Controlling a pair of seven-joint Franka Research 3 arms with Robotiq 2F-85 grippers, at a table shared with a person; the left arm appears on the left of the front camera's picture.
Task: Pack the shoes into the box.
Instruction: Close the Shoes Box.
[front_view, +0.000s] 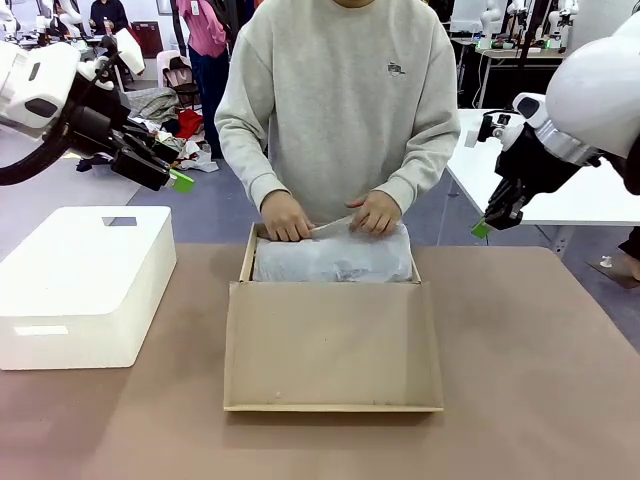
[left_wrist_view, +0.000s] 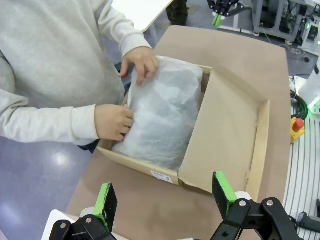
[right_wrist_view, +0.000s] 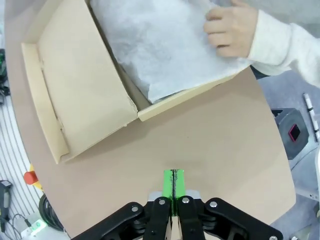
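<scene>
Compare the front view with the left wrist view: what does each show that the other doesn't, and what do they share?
Front view: the white plastic bin left of the box, and the robot's right hand shut, raised off the table. Left wrist view: a white label on the box's outer wall, a red button past the table's edge, and the robot's left hand open wide. Shared: the box's lid open, and the person's hands pressing the tissue paper.
</scene>
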